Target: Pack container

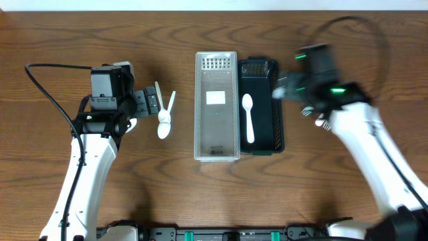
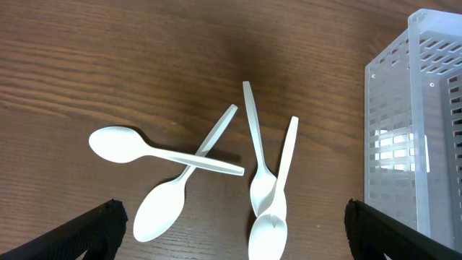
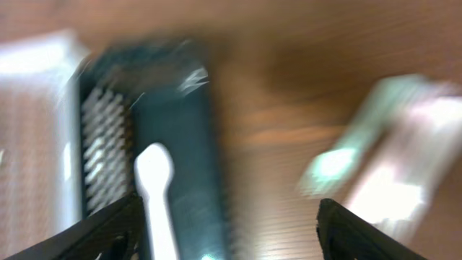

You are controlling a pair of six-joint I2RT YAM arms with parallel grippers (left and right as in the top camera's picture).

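Several white plastic spoons (image 2: 189, 162) lie crossed on the wooden table, left of a clear slotted container (image 1: 216, 150). They also show in the overhead view (image 1: 164, 115). A black container (image 1: 273, 130) stands against the clear one's right side and holds one white spoon (image 1: 249, 118). My left gripper (image 1: 151, 104) is open and empty just left of the loose spoons; in its wrist view the fingers (image 2: 231, 235) straddle them from above. My right gripper (image 1: 277, 88) is blurred, over the black container's right rim. In the right wrist view its fingers (image 3: 231, 231) are open and empty, with the spoon (image 3: 154, 189) in the black container (image 3: 191, 152) beside them.
The clear container's wall (image 2: 419, 123) rises at the right of the left wrist view. Blurred pale green and white things (image 3: 375, 170) lie on the table right of the black container; small white items show by the right arm (image 1: 322, 122).
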